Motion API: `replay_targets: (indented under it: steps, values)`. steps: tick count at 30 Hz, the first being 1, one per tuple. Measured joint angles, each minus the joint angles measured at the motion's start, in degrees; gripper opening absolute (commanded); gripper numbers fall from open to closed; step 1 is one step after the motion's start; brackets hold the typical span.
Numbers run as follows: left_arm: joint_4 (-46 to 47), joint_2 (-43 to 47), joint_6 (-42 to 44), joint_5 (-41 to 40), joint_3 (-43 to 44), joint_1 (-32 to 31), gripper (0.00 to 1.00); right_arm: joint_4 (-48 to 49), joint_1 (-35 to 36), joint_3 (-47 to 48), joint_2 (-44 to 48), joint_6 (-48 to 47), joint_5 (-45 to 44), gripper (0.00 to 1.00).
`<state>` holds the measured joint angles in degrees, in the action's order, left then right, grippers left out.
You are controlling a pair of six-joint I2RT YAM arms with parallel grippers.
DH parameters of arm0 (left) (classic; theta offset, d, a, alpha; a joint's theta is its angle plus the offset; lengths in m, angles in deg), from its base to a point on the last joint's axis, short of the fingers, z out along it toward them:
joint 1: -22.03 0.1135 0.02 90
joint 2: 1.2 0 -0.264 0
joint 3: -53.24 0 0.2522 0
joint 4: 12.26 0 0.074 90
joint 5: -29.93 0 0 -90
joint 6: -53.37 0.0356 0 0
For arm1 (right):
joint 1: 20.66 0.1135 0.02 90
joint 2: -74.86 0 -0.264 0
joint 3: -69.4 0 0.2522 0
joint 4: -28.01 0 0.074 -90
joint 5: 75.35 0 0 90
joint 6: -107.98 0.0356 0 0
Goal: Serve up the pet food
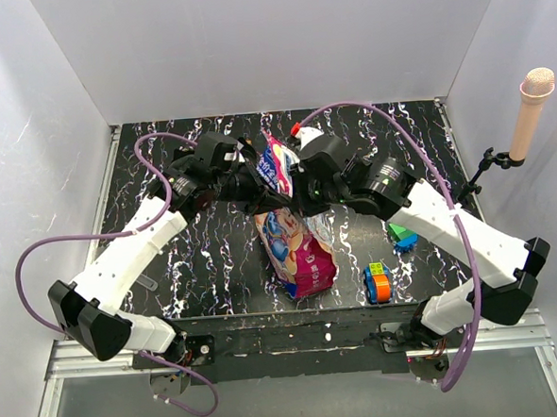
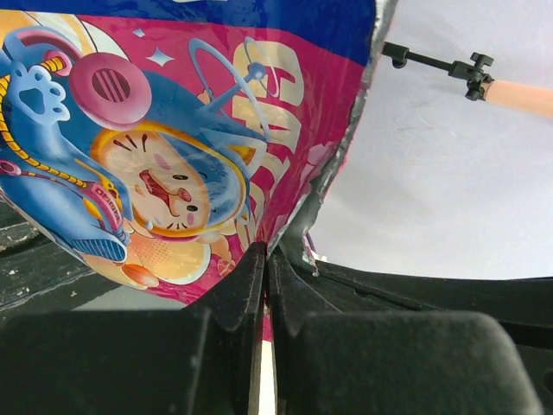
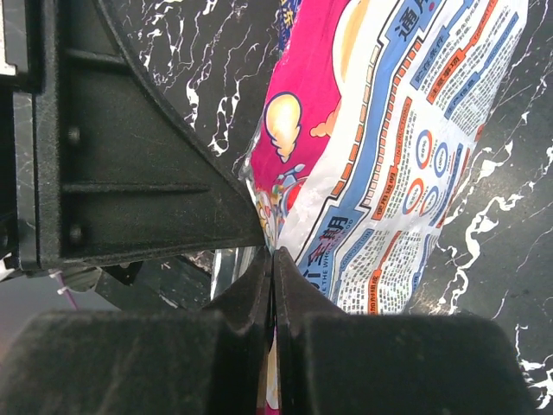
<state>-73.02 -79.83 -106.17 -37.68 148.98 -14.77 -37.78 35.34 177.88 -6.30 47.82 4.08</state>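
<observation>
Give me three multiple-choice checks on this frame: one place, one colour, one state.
1. Toy blocks lie where relative to the bag? A on its left B on its right C on top
2. Arm cables are: A purple B yellow C green
3. Left hand is: A open, clear of the bag B shut on the bag C out of view
Key: 1 B, the top view shows them right of the bag; 2 A, purple loops in the top view; 3 B, it pinches the bag's edge in its wrist view.
</observation>
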Motion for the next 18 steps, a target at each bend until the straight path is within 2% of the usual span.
replay_targets:
  steps: [8, 14, 15, 16, 17, 18]
  values:
    - [-0.48, 1.49, 0.04, -2.91, -0.11, -0.70, 0.00, 0.55, 3.85, -0.46, 0.00, -2.86, -5.05, 0.23]
    - [-0.48, 1.60, 0.04, -2.95, -0.17, -0.72, 0.00, -0.68, 6.38, 0.20, -1.20, -3.04, -10.71, 0.27]
    - [-0.55, 1.57, 0.13, -2.99, -0.17, -0.72, 0.00, -1.38, 6.62, 1.05, -1.95, -2.99, -11.65, 0.26]
    - [-1.03, 1.46, 0.24, -3.15, 0.00, -0.72, 0.00, -2.25, 6.82, 2.12, -2.91, -2.93, -12.70, 0.20]
    - [-2.08, 1.14, 0.42, -3.45, 0.68, -0.72, 0.00, -3.37, 7.04, 3.37, -4.09, -2.71, -13.84, 0.06]
    - [-3.74, 0.46, 0.72, -4.02, 1.90, -0.72, 0.00, -4.63, 7.13, 4.87, -5.51, -2.47, -14.84, 0.01]
